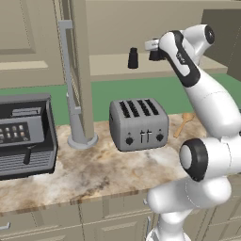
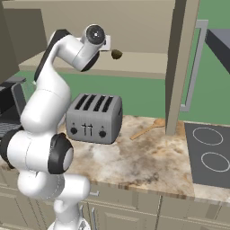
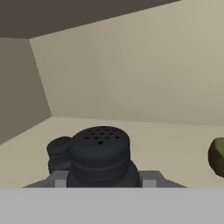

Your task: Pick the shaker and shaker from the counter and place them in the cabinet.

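Cabinet [image 1: 155,63]: open, its tan shelf carries one black shaker and a small brown lump [image 2: 116,54].
First shaker [image 1: 133,58]: upright on the shelf, free, at 9 o'clock from the arm's hand in the left base view.
Second shaker [image 3: 101,155]: between the end effector [image 3: 103,178] fingers, perforated top showing; seems clasped, base hidden.
Worktop [image 1: 94,172]: toaster [image 1: 139,124], wooden spoon [image 2: 148,129] at its 3 o'clock, coffee machine [image 1: 26,135].

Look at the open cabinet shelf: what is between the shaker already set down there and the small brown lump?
The second shaker, held in the gripper, in the hand view: first shaker one side, brown lump the other, on the cabinet shelf.
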